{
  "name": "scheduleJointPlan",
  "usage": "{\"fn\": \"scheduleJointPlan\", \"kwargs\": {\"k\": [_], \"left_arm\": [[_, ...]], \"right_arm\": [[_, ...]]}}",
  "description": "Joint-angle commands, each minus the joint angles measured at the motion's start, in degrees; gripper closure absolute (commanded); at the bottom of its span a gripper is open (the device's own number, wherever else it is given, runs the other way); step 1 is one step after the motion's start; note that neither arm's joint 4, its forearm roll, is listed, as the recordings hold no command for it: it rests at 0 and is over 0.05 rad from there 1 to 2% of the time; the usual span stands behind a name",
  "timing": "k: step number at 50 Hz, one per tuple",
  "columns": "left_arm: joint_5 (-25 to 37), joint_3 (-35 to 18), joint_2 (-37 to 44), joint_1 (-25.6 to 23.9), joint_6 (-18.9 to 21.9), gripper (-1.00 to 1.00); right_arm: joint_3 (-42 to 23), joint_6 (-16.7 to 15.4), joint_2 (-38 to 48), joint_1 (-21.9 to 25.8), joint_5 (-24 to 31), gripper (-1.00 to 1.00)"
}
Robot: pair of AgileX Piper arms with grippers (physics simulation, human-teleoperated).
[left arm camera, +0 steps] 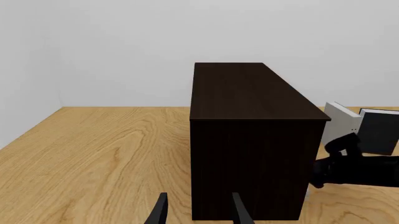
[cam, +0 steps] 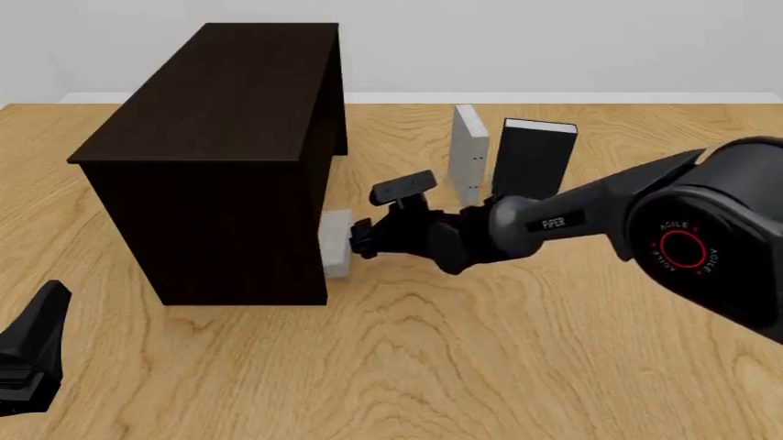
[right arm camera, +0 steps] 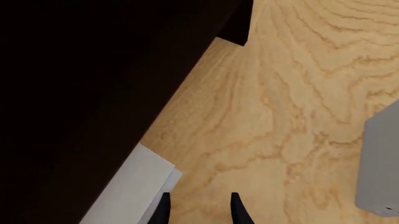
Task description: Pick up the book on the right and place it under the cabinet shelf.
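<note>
Your left hand (left arm camera: 198,212) sits with its two fingers spread apart, aimed at the cabinet shelf (left arm camera: 249,140) standing on the desk (left arm camera: 93,158). At three o'clock of the cabinet, the other arm (left arm camera: 352,168) crosses before a pale book (left arm camera: 341,120) and a dark book (left arm camera: 379,130).

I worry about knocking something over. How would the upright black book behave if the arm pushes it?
The black book stands on its narrow bottom edge, tall for its footing, so it would probably tip rather than slide. It looks like a stiff hardcover and should not bend. If it falls sideways it may hit the standing grey book beside it.
</note>
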Motion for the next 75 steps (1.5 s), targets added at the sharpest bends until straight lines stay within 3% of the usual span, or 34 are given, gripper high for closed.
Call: {"fn": "scheduleJointPlan", "kwargs": {"k": [1,75], "left_arm": [[0.0,0.0,0.0,0.0,0.0,-1.0],[0.0,0.0,0.0,0.0,0.0,-1.0]], "right_arm": [[-0.8,3.3,0.4,1.5,0.1,-1.0],[-5.8,3.7,2.6,5.4,3.1,-1.0]]}}
